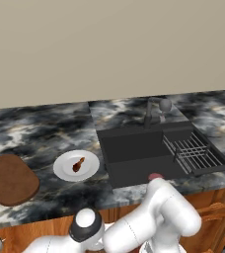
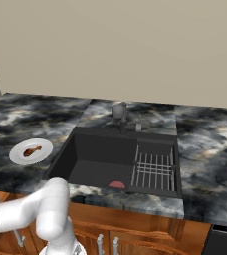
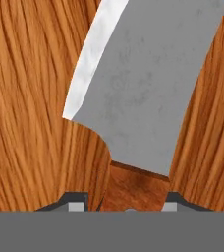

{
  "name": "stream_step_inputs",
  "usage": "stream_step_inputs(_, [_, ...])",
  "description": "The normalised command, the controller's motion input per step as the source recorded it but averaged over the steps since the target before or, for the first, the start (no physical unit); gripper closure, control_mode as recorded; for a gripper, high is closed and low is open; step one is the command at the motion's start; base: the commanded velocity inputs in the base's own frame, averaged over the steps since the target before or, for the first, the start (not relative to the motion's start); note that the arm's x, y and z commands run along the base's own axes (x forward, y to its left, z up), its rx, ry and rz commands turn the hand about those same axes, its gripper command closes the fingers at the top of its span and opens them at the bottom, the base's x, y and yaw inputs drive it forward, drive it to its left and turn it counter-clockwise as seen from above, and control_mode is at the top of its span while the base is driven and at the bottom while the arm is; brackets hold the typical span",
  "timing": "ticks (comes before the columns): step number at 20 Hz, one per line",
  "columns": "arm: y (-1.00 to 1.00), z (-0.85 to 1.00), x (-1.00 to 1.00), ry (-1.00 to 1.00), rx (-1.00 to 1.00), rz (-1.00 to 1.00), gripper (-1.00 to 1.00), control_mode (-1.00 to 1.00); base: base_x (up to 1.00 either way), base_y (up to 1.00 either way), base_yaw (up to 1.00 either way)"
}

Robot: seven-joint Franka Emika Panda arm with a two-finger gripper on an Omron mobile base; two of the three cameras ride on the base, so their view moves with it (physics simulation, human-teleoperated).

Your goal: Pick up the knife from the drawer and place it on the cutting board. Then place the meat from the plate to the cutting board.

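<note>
Knife (image 3: 143, 93): flat on drawer (image 3: 30, 98) floor, handle between pincer (image 3: 119, 205) tips. Pincer: narrowed around handle; firm grip not confirmable. Advice: seat squarely on handle, lift level. Cutting board (image 1: 10, 179) bare; meat (image 1: 78, 164) on plate (image 1: 65, 170).

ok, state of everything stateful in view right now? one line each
knife: lying flat on the wooden drawer floor, handle between the pincer fingertips
pincer: around the handle; firm grip can't be told
meat: on the plate, not yet moved
cutting board: nothing on it
sink: pink-red lump at its front edge, rack inside
</note>
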Motion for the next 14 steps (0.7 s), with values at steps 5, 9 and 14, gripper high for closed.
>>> stream_step_inputs(5, [-0.5, 0.03, -0.6, -0.14, 0.06, -0.15, 1.0, -1.0, 0.0, 0.0, 0.0])
stream_step_inputs(9, [-0.64, 0.01, -0.77, -0.16, 0.13, -0.25, 1.0, -1.0, 0.0, 0.0, 0.0])
stream_step_inputs(14, [-0.62, 0.04, -0.61, -0.13, 0.13, -0.3, 1.0, -1.0, 0.0, 0.0, 0.0])
